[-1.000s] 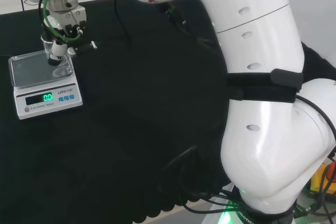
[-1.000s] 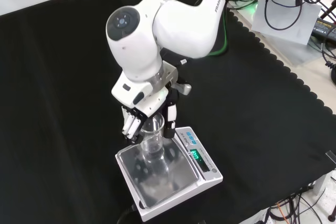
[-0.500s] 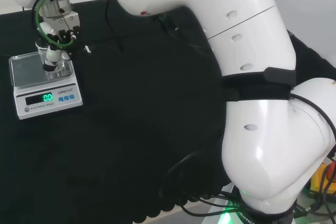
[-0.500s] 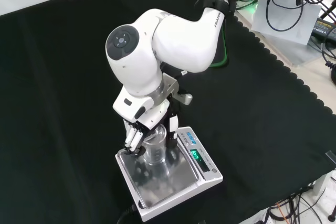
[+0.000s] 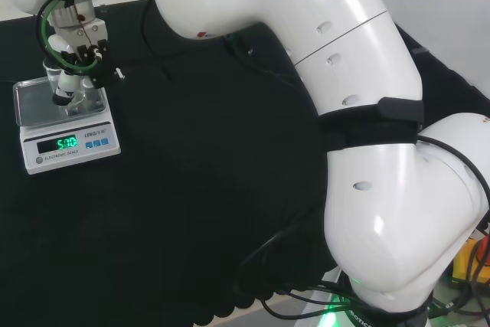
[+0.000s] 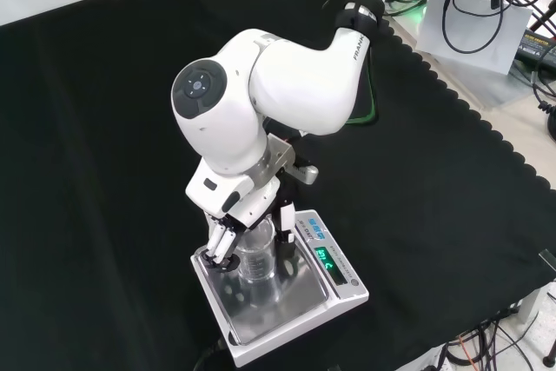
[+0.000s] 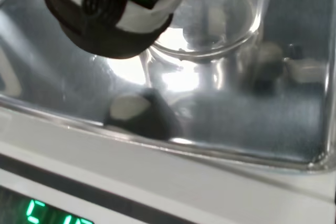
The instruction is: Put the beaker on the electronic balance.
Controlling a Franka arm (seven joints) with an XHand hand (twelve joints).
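Note:
A clear glass beaker [image 6: 258,255] stands upright on the steel pan of the electronic balance [image 6: 280,308]. The hand [image 6: 224,241] comes down from above with its fingers on one side of the beaker and its thumb on the other, curled round it. In the head view the hand [image 5: 66,83] is over the pan of the balance [image 5: 31,106] at the far left, and the beaker is hard to make out behind it. In the wrist view the beaker [image 7: 216,22] rests on the shiny balance [image 7: 252,124], with a fingertip [image 7: 105,22] beside it. The green display is lit.
Black cloth [image 6: 104,128] covers the bench around the balance. The arm's big white links [image 5: 367,151] stand at the right of the head view. Cables and equipment [image 6: 486,15] lie beyond the cloth's scalloped edge in the front view.
The hand has come down and shifted over the pan with the beaker, which now rests on it. The balance's green reading has changed.

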